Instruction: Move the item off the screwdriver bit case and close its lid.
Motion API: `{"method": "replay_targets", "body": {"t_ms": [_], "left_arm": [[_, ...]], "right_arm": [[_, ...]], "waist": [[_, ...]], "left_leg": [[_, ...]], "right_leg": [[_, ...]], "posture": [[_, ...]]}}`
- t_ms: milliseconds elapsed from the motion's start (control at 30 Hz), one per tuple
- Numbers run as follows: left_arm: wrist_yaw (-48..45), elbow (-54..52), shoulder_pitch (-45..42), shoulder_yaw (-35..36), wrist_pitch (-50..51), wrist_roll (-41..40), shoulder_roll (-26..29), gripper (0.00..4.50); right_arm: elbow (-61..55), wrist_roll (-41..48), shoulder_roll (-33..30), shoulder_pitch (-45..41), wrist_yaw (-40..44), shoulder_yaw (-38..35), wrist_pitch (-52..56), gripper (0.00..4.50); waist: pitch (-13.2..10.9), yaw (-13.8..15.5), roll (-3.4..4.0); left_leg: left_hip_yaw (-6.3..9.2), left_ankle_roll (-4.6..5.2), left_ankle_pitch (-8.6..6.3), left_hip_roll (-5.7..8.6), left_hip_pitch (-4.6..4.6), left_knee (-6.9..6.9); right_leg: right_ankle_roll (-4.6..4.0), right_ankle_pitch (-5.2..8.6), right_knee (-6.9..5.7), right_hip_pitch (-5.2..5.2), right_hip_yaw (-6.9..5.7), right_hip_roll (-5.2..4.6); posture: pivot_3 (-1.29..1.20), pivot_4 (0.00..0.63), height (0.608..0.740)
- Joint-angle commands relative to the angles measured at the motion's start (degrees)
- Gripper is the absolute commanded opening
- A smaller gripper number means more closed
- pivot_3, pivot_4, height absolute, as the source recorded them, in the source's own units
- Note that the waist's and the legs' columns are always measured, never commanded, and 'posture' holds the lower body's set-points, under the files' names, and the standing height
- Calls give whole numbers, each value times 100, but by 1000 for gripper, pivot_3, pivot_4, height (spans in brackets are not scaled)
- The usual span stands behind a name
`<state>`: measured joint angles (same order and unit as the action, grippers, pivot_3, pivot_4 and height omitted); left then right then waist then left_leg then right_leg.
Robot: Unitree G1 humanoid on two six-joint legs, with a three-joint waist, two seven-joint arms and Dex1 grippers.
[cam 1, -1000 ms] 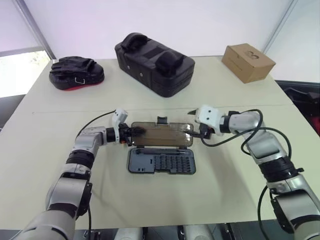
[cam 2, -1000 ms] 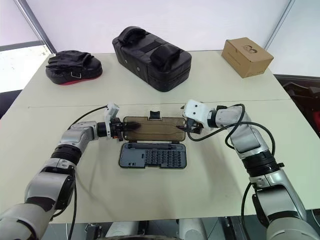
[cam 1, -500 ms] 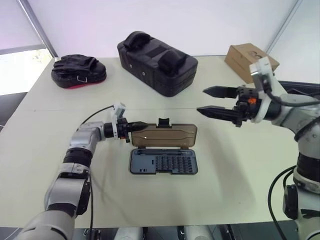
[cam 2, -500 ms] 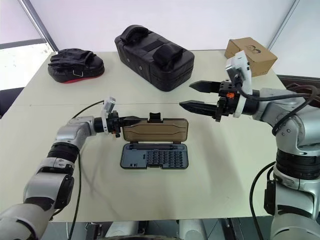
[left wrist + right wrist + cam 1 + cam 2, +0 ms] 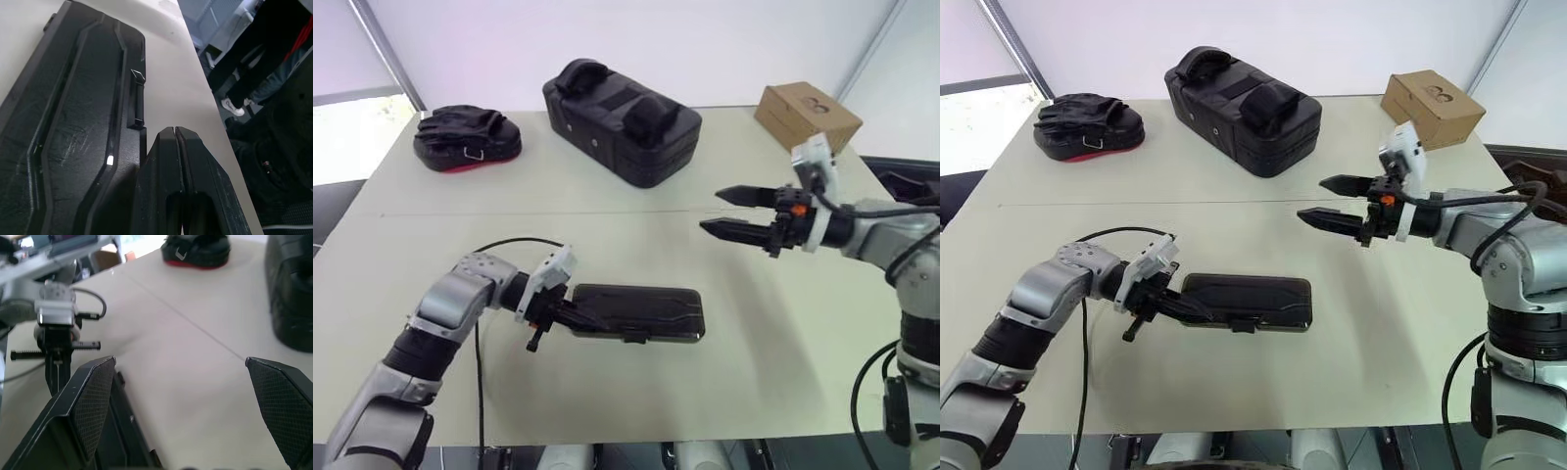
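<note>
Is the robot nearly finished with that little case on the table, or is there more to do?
Nearly finished, it seems. Done: the smoky translucent plastic lid lies folded flat over the flat dark grey screwdriver bit case, and nothing rests on top. In hand: the left gripper, shut, sits at the case's end. The right gripper hangs open above the table. Left: perhaps pressing the small latch tab; whether it has clicked can't be told.

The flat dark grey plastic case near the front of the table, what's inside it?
Its lid lies shut over the flat dark slate-grey plastic case, so the contents are covered. Nothing rests on top. The left gripper, jaws shut, sits at its end.
</note>
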<state>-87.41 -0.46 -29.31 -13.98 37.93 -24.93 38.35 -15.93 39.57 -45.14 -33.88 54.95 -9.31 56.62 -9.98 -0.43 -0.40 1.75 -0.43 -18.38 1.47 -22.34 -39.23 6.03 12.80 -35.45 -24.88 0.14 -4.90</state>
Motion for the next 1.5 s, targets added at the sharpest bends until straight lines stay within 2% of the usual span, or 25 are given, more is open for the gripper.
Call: {"method": "replay_targets", "body": {"t_ms": [33, 67, 133, 233, 267, 367, 500, 700, 933, 1100, 1300, 1500], "left_arm": [[418, 377, -608, 645, 170, -406, -253, 0], [543, 599, -809, 800, 199, -476, -342, 0], [776, 1228, -1254, 1004, 38, -446, -538, 0], [1082, 2474, -1945, 1018, -529, -60, -862, 0], [1151, 2903, -2149, 1001, -735, 69, -973, 0], [1143, 3988, -2615, 717, -1475, 605, -1225, 0], [853, 5156, -2964, 82, -2650, 1491, -1568, 0], [691, 6118, -3190, -261, -3431, 2161, -2183, 0], [781, 6476, -3208, -115, -3666, 2360, -2529, 0], [782, 6514, -3149, -51, -3630, 2413, -2647, 0], [579, 6471, -3079, -116, -3619, 2552, -2618, 0], [151, 6219, -2949, -226, -3765, 2637, -2657, 0]], "right_arm": [[-555, 16, -283, 126, 235, 227, -225, 3622], [-727, 79, -344, 191, 322, 328, -227, 3225], [-1113, 177, -469, 313, 515, 572, -247, 2124], [-1469, 131, -640, 444, 769, 963, -366, 475], [-1515, -3, -736, 497, 863, 1113, -509, 62], [-1630, -220, -893, 613, 1032, 1455, -776, 62], [-1899, -291, -687, 679, 854, 1886, -772, 62], [-2462, -263, -170, 934, 311, 2521, -529, 62], [-2773, -787, 205, 899, -352, 3335, -420, 62], [-2548, -1713, 373, 785, -799, 4182, -595, 62], [-2359, -2880, 278, 586, -1230, 4800, -661, 62], [-2344, -3691, -62, 194, -1005, 5162, -787, 62]], "waist": [[-2, 17, -3], [-5, 24, -8], [-6, 3, -10], [-6, -15, -10], [-6, -27, -11], [-8, -30, -14], [-8, -15, -15], [-9, -4, -18], [-8, -11, -19], [-8, -14, -18], [-7, -19, -18], [-5, -22, -17]], "left_leg": [[2, 0, 0, 2, 0, -1], [3, 1, 0, 2, -1, -2], [8, 1, 0, 0, -3, -5], [7, 1, 0, 4, -2, -5], [5, 1, 0, 10, -1, -5], [1, 1, 0, 15, 0, -5], [1, 1, 0, 15, -1, -5], [5, 1, 0, 15, -6, -7], [9, 0, 0, 14, -2, -11], [9, 1, 0, 15, -3, -14], [9, 1, 0, 16, -2, -15], [8, 0, 0, 15, -2, -16]], "right_leg": [[0, 0, -1, 1, -1, 0], [1, 0, -2, 1, -3, 0], [2, -1, -1, 1, -9, 6], [3, 0, -1, 2, -10, 12], [3, 0, 0, 2, -10, 13], [4, -1, 3, 2, -10, 14], [3, -1, 2, 1, -11, 17], [3, -1, 5, 1, -12, 17], [3, -1, -4, 2, -12, 17], [3, -1, -6, 2, -12, 17], [3, -1, -9, 2, -12, 18], [3, -1, -9, 2, -13, 20]], "posture": [[0, 150, 740], [0, 150, 740], [0, 150, 740], [0, 150, 740], [0, 150, 740], [0, 150, 740], [0, 150, 740], [0, 150, 740], [0, 150, 740], [0, 150, 740], [0, 150, 740], [0, 150, 740]]}}
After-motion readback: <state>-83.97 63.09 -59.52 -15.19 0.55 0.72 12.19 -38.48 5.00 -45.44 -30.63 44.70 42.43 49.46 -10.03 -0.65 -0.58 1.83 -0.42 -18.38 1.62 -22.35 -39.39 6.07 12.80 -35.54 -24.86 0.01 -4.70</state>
